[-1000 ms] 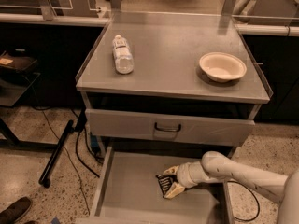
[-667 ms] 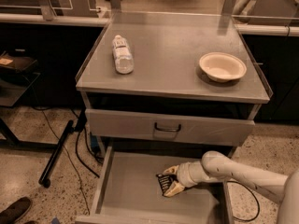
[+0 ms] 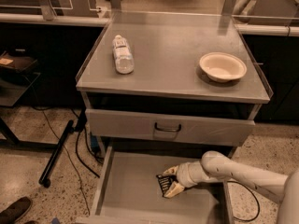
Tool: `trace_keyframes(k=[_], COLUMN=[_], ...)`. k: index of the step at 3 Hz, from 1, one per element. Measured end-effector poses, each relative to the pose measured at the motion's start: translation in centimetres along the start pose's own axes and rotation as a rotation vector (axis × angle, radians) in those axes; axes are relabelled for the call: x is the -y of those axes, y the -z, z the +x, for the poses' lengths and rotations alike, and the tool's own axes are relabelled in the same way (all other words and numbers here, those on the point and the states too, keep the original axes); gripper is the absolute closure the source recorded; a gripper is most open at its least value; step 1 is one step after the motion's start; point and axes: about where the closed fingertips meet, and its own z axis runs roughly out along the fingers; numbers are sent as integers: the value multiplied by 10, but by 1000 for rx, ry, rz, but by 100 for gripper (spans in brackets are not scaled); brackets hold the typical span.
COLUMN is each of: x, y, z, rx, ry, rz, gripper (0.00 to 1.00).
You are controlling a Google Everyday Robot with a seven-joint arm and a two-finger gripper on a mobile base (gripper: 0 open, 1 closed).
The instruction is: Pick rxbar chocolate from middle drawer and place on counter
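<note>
1. Drawer (image 3: 131,185) at the bottom centre of the frame, pulled fully open under a shut drawer front (image 3: 168,127), with its flat grey floor on show. The opening step looks done.
2. A pale robot arm (image 3: 243,174) reaches in from the lower right, and its gripper (image 3: 167,185) is low inside the drawer, towards the right side.
3. The chocolate bar (image 3: 162,181), a small dark wrapped rectangle, sits between the jaws. They appear pressed onto it, one above and one below in the picture, so the grasp looks made.
4. The bar is down at the level of the drawer floor. Whether it has cleared the floor cannot be told.
5. The desk (image 3: 173,55), the broad grey top filling the upper middle of the frame, does not yet hold the bar. A clear plastic bottle (image 3: 123,55) lies on its side at the upper left and a cream bowl (image 3: 223,66) sits at the right, with a bare stretch between them.
6. By my reading, roughly the first half is finished. What remains is raising the bar out of the drawer, carrying it past the shut drawer front, setting it on the desk and letting go.
</note>
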Motion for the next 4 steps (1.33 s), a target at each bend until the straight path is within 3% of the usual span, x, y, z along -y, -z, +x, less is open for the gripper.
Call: trace_keyframes(k=[1, 2, 4], x=[-1, 3, -2], y=[9, 25, 71], z=[-6, -22, -62], rx=[3, 6, -12], ry=[-23, -7, 34], rz=[48, 93, 121], gripper=[100, 100, 100])
